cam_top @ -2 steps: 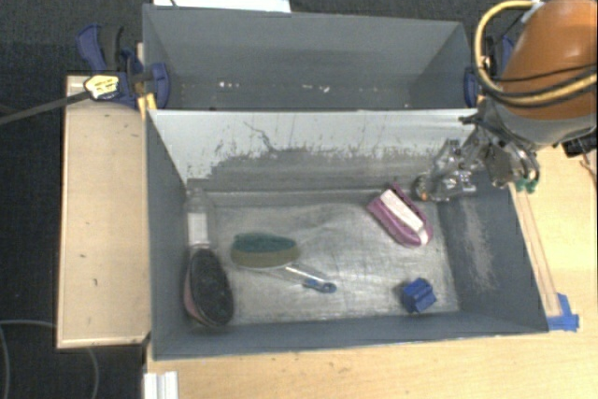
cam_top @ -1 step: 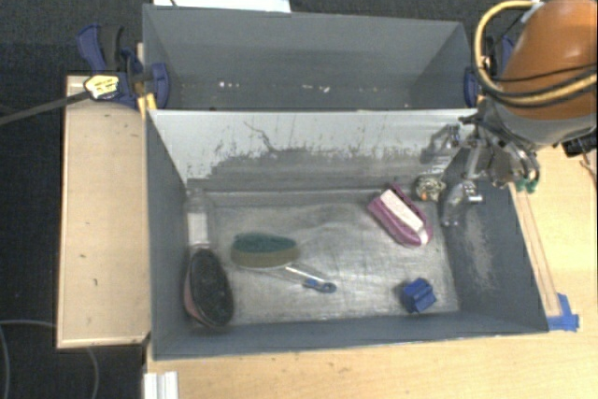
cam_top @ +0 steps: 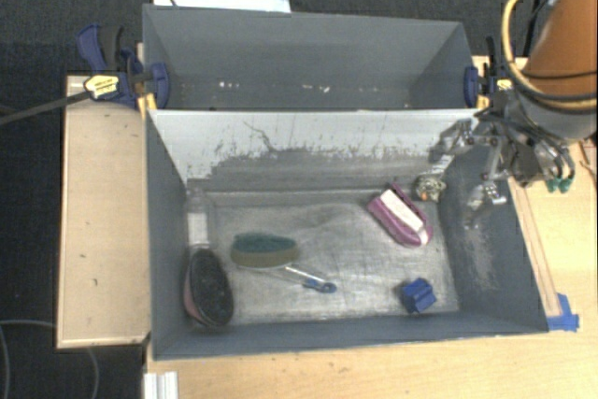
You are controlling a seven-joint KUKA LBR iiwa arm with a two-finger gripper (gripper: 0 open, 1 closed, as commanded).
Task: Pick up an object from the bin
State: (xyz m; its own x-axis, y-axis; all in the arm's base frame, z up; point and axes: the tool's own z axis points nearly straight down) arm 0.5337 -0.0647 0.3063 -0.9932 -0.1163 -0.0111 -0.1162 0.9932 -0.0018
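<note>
My gripper (cam_top: 459, 191) hangs at the bin's right side, above the sloping right wall. Its two metal fingers stand apart, open, with nothing between them. Just below and left of the left fingertip, a purple and white block (cam_top: 400, 218) lies tilted on the bin floor. It is close to the fingertip but apart from it. A small blue piece (cam_top: 418, 294) rests near the front right corner.
A green-headed brush with a thin blue-tipped handle (cam_top: 268, 251) lies at the floor's middle left. A dark oval brush (cam_top: 208, 287) leans in the front left corner, with a small clear item (cam_top: 196, 227) behind it.
</note>
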